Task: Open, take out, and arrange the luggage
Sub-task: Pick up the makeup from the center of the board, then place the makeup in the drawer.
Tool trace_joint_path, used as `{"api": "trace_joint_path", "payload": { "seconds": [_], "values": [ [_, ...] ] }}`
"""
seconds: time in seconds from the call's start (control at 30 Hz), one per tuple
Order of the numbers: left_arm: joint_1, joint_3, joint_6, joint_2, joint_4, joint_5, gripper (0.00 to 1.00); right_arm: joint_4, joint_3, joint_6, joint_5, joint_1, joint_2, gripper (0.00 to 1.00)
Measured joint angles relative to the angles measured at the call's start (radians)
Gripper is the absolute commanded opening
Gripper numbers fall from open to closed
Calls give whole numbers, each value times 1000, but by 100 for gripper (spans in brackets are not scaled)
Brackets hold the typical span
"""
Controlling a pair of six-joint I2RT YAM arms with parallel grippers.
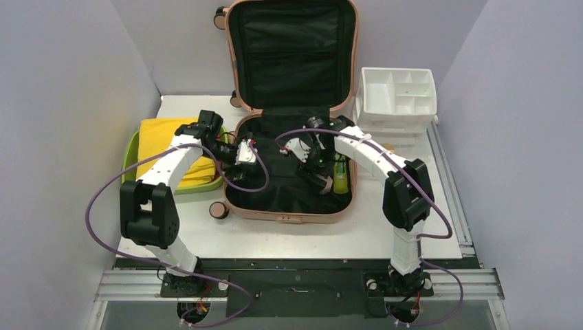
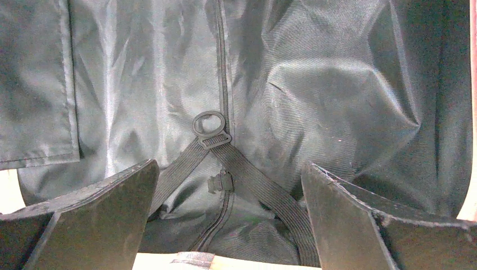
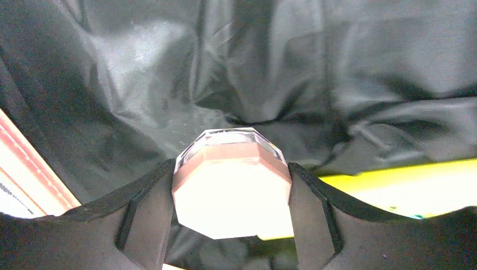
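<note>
On the surface [image 1: 309, 237], open luggage [image 1: 289, 214], lid raised at the back. Inside its lower half, over black lining [image 2: 337, 84]: left pincer [image 2: 230, 191] released and empty; right pincer [image 3: 230, 169] grasping a pale octagonal jar [image 3: 230, 202].

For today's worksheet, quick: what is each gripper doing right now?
Left gripper: open, empty.
Right gripper: closed on a pale pink octagonal clear-topped container.

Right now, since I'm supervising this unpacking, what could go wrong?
The right gripper pinches the faceted pink jar by its angled sides; it may slip when lifted. The yellow-green tube beside it could get knocked. The open left gripper hovers over the elastic straps and might snag them.
</note>
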Motion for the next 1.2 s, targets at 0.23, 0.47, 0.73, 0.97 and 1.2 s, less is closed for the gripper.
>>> {"api": "trace_joint_path", "payload": {
  "seconds": [0.23, 0.47, 0.73, 0.97, 1.2],
  "values": [
    [-24, 0, -89, -8, 29, -37, 96, -30, 241, -39, -10, -76, -3, 21],
    [-65, 0, -194, -8, 72, -69, 96, -34, 314, -55, 4, -199, -6, 21],
    [-79, 0, -252, -10, 127, -82, 96, -50, 297, -91, 36, -322, -84, 21],
    [-109, -3, -280, -10, 167, -83, 96, -45, 288, -121, 71, -470, -151, 21],
    [-114, -3, -301, -12, 182, -86, 96, 21, 187, -142, 142, -615, -164, 21]
  ]
}}
